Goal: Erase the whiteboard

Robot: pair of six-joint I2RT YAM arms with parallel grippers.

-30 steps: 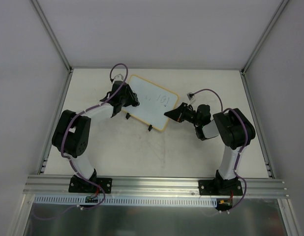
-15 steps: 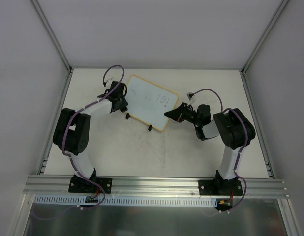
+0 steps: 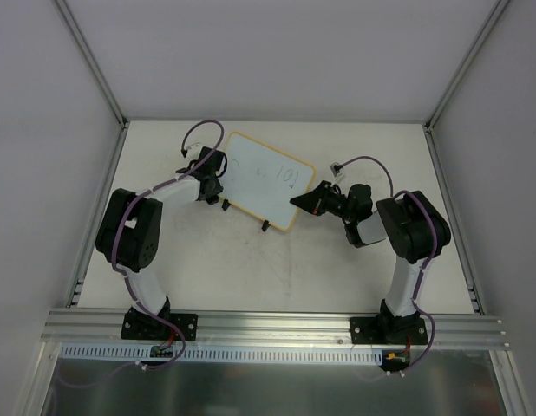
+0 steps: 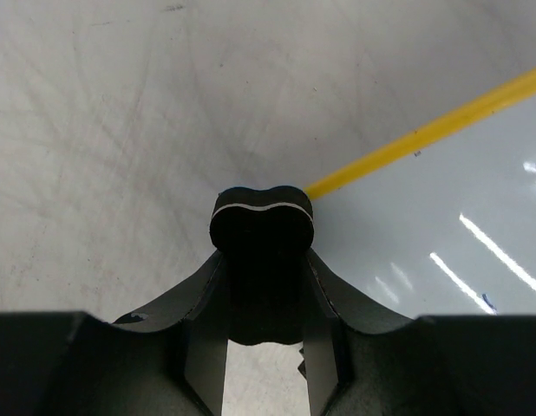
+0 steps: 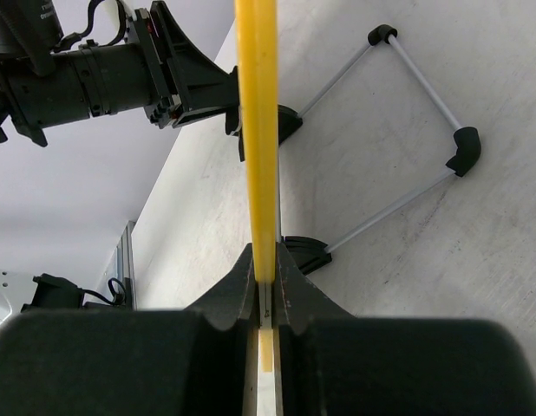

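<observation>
The whiteboard [image 3: 261, 178] lies tilted at the back middle of the table, with blue marks [image 3: 290, 177] on its right part. My right gripper [image 3: 304, 199] is shut on its right yellow rim; in the right wrist view the rim [image 5: 257, 130] runs edge-on between the fingers [image 5: 266, 276]. My left gripper [image 3: 212, 186] is at the board's left edge, shut on a small black eraser block [image 4: 261, 227]. The eraser is held over the board's left corner, covering the end of the yellow rim [image 4: 424, 134].
The board's wire stand with black clip feet [image 5: 463, 149] shows beneath it in the right wrist view, and two feet [image 3: 264, 226] stick out at its near edge. Grey walls and metal posts close in the table [image 3: 277, 269] on three sides.
My left gripper with the eraser has slid left and nearer, from over the board's left part to its left corner. The right gripper and the board have not moved.
</observation>
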